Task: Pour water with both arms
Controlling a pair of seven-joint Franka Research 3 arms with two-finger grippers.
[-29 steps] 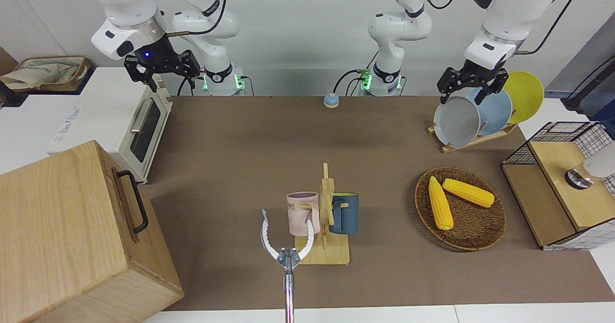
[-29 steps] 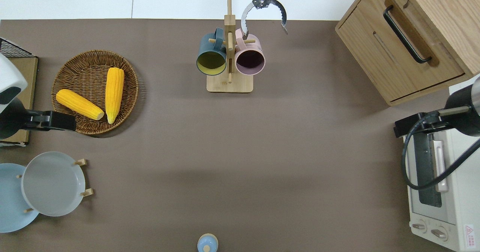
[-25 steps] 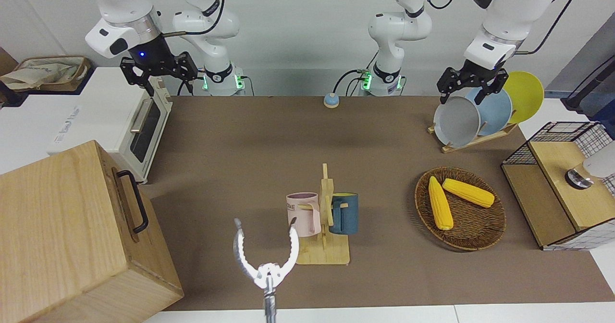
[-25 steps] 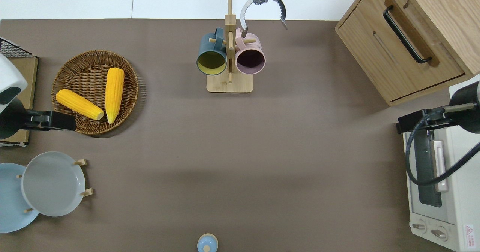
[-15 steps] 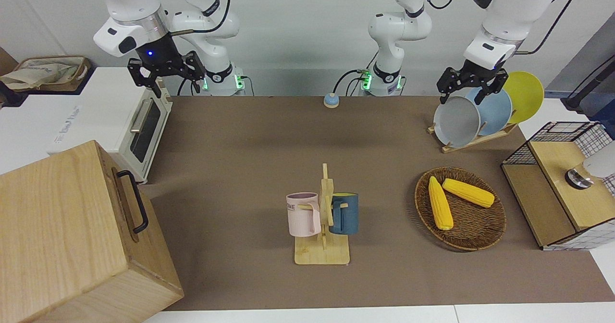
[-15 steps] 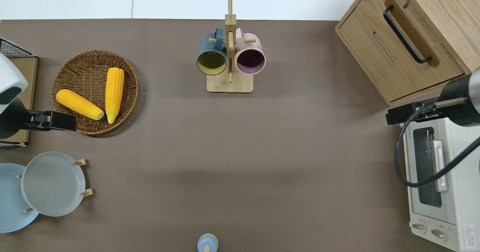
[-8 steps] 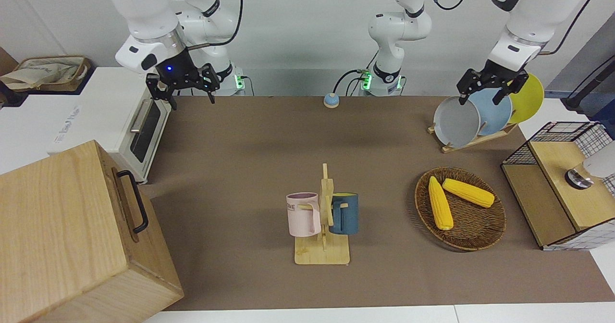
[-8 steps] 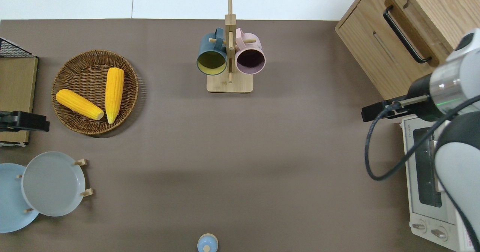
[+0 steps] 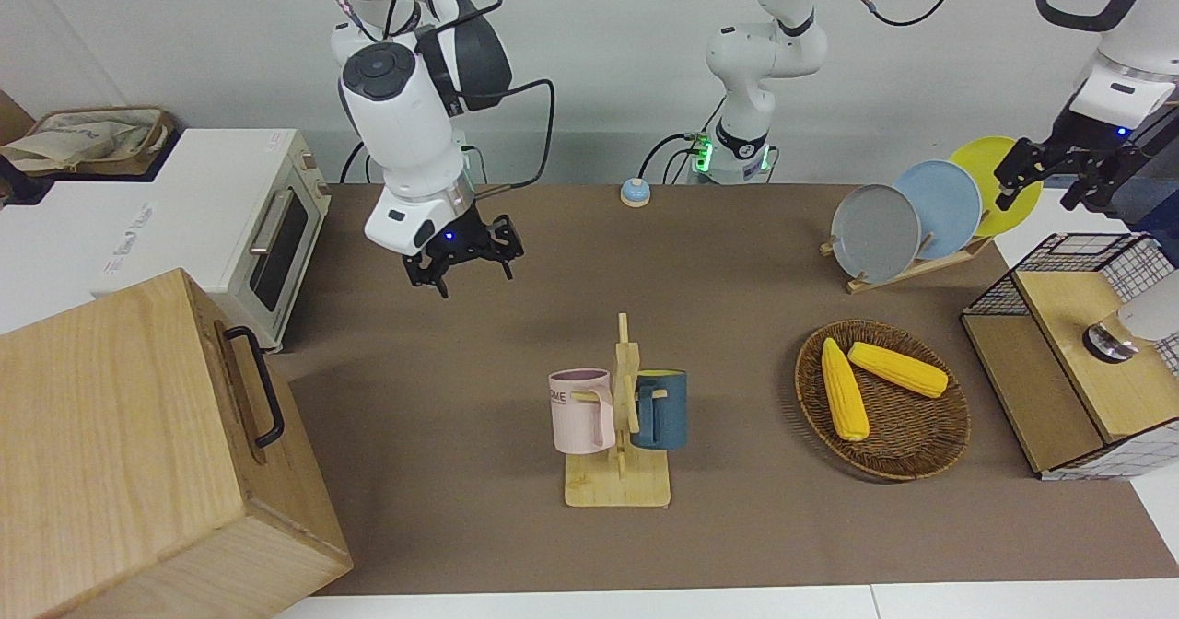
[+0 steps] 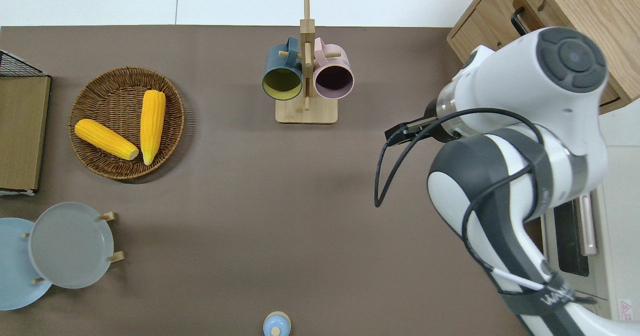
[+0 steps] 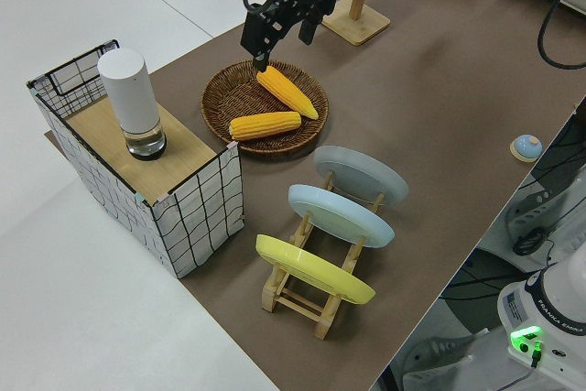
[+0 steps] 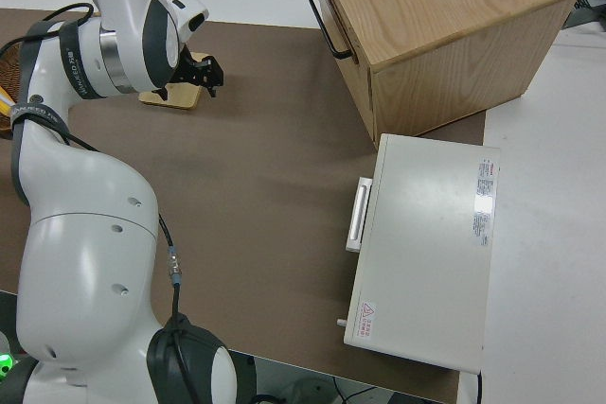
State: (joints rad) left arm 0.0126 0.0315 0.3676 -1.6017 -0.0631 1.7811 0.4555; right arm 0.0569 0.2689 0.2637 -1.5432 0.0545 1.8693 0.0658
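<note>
My right gripper [image 9: 467, 264] is open and empty, in the air over the brown mat between the toaster oven and the mug rack; it also shows in the right side view [image 12: 194, 78]. My left gripper [image 9: 1043, 181] is open and empty, up at the left arm's end of the table near the wire shelf; it also shows in the left side view [image 11: 279, 34]. A white cylinder with a clear base [image 11: 131, 103] stands on the wire shelf [image 11: 101, 139]. A pink mug [image 9: 580, 409] and a blue mug [image 9: 661, 409] hang on a wooden rack [image 9: 617, 490].
A wicker basket [image 9: 907, 453] holds two corn cobs. A plate rack [image 9: 912, 269] carries grey, blue and yellow plates. A white toaster oven [image 9: 230, 223] and a wooden cabinet [image 9: 120, 453] stand at the right arm's end. A small blue knob [image 9: 635, 192] sits near the robots.
Metal tongs near the mug rack have withdrawn from view. My right arm swung from over the oven out over the mat toward the rack. My left gripper moved from the plates toward the wire shelf.
</note>
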